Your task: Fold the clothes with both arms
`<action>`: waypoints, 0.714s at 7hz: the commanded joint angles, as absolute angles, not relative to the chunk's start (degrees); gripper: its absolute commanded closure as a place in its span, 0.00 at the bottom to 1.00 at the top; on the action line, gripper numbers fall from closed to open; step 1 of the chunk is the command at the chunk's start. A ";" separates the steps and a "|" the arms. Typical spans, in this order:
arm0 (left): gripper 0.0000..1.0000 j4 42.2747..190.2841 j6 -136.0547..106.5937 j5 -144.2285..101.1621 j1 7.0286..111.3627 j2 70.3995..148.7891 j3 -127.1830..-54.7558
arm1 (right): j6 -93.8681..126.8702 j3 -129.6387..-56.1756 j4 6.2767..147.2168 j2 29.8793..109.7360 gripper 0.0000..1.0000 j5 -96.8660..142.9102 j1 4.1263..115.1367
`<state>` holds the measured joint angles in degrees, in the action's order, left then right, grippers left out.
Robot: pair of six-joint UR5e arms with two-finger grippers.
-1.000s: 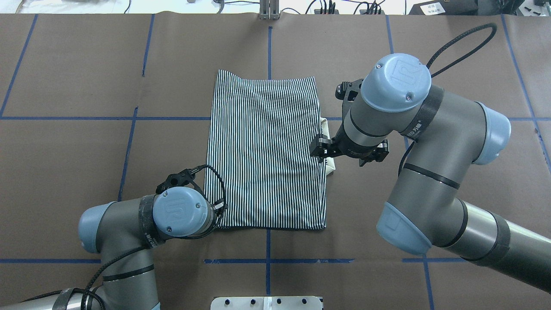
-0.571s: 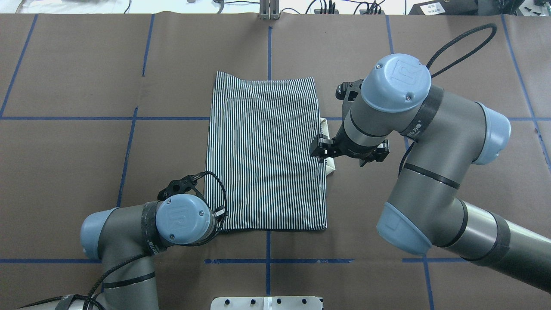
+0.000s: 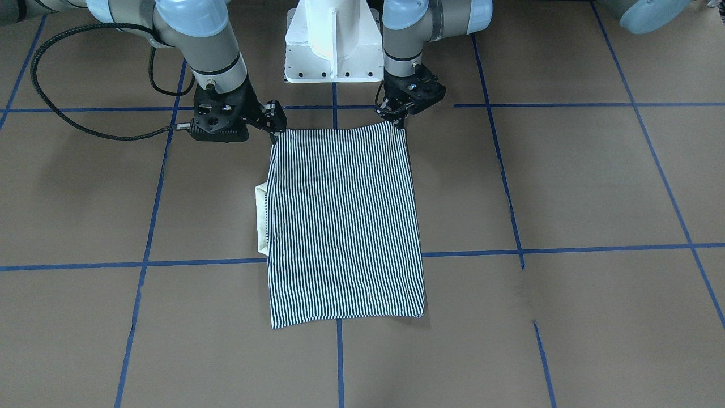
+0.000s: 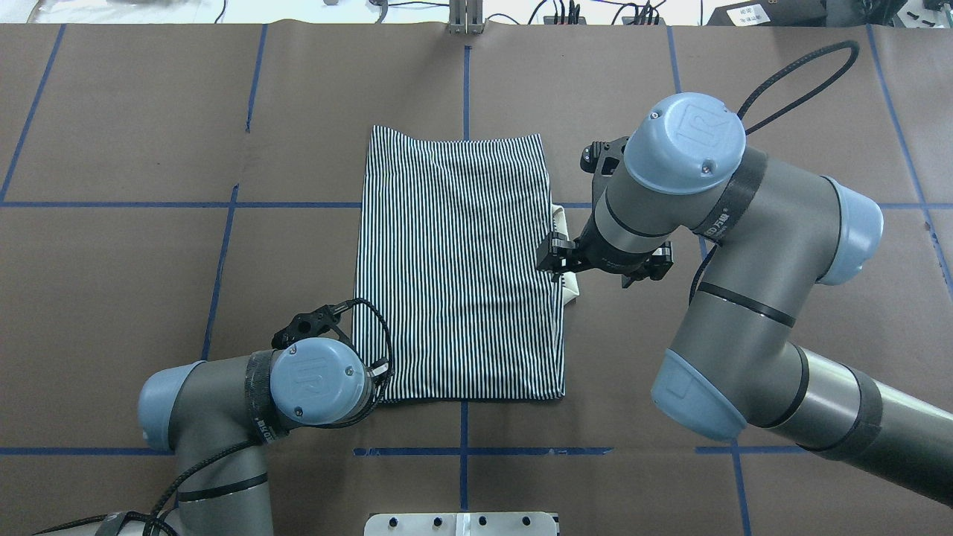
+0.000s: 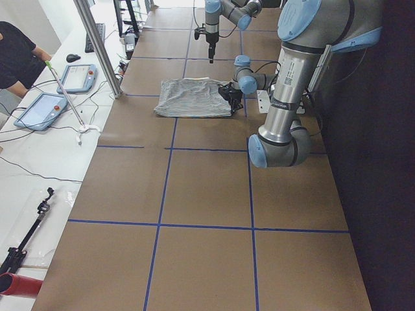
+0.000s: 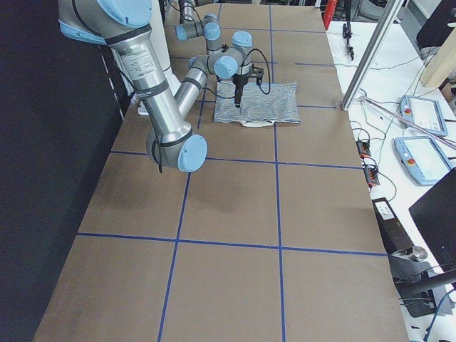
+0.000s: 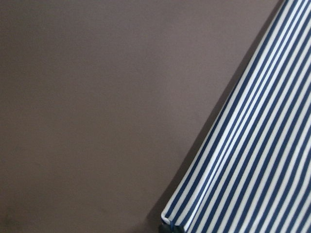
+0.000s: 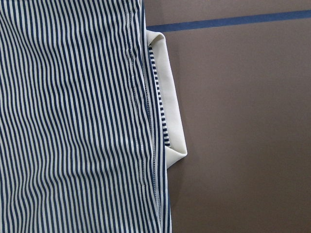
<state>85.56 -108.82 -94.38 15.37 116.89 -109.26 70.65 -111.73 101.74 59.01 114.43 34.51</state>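
Brown table (image 3: 566, 187), blue tape grid. Striped polo shirt (image 4: 458, 260) lies flat on table, already a narrow rectangle with sleeves tucked out of sight. Side folds judged done, crosswise fold or two left. One corner sits at left fingers (image 3: 396, 120), which look pinched on it; body runs away from them. Small white collar (image 8: 170, 107) pokes out of opposite long edge, below right fingers (image 3: 273, 120). These hover above that edge; wide apart.

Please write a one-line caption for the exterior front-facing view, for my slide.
Left gripper pinches a corner of the folded striped polo shirt; right gripper hovers at its collar side.
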 commanded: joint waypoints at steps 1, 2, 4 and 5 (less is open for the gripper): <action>1.00 85.52 -105.30 -94.39 15.64 116.46 -109.86 | 77.13 -111.45 98.64 59.58 0.00 114.35 32.01; 1.00 85.60 -105.21 -94.39 16.25 116.54 -109.86 | 84.48 -111.01 96.09 60.29 0.00 112.52 28.77; 1.00 85.78 -103.02 -94.40 17.40 116.46 -109.86 | 105.97 -109.26 92.73 59.33 0.00 103.22 21.04; 1.00 85.87 -102.75 -94.39 17.58 116.46 -109.86 | 112.52 -108.29 92.46 59.15 0.00 102.40 20.05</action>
<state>85.76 -103.44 -94.42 17.24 116.49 -109.86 102.53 -109.50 93.34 59.53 104.97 22.46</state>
